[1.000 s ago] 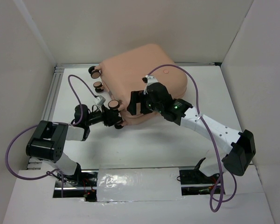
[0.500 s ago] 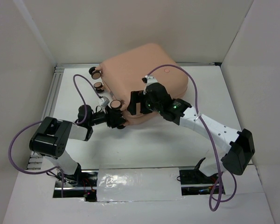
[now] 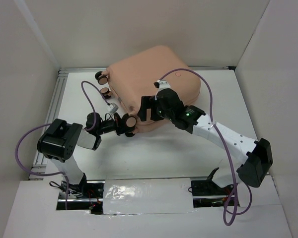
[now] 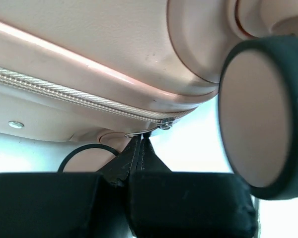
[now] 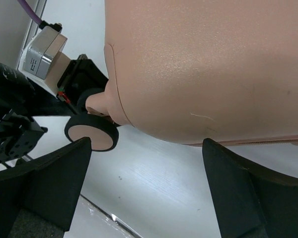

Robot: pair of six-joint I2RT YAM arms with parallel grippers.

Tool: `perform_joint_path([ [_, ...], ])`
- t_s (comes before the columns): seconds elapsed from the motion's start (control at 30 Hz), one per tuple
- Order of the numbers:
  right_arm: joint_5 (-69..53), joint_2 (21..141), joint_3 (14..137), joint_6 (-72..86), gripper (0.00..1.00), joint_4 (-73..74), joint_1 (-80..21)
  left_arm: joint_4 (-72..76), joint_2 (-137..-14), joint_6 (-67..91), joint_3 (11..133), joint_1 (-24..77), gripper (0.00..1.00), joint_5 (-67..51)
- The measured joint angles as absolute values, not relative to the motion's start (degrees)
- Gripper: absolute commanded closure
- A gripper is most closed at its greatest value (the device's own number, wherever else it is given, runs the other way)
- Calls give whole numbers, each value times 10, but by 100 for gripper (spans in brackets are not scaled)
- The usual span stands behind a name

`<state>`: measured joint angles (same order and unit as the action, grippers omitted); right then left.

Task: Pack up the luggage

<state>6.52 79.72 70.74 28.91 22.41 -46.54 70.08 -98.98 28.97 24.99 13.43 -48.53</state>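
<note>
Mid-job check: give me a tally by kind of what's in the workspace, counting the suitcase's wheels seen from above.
luggage: 1
wheels showing from above: 4
zipper pull: 1
grippers: 2 (left gripper, right gripper)
Total: 8

overhead, two wrist close-ups on luggage [image 3: 149, 74]

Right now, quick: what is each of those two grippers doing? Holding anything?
Left gripper: closed, pinching the zipper pull of the luggage.
Right gripper: open wide, holding nothing, at the luggage's edge.
</note>
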Motion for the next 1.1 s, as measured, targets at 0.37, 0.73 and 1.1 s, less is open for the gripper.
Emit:
perform_joint_path([
  [0.37, 114, 753, 684, 308, 2, 240, -471, 712, -980, 318, 237, 133, 47, -475],
  [0.73, 172, 750, 699, 330, 1, 249, -505, 682, -896, 287, 213, 131, 43, -410],
  [1.1, 215, 748, 707, 329, 1, 262, -522, 691, -861, 288, 162, 154, 43, -358],
])
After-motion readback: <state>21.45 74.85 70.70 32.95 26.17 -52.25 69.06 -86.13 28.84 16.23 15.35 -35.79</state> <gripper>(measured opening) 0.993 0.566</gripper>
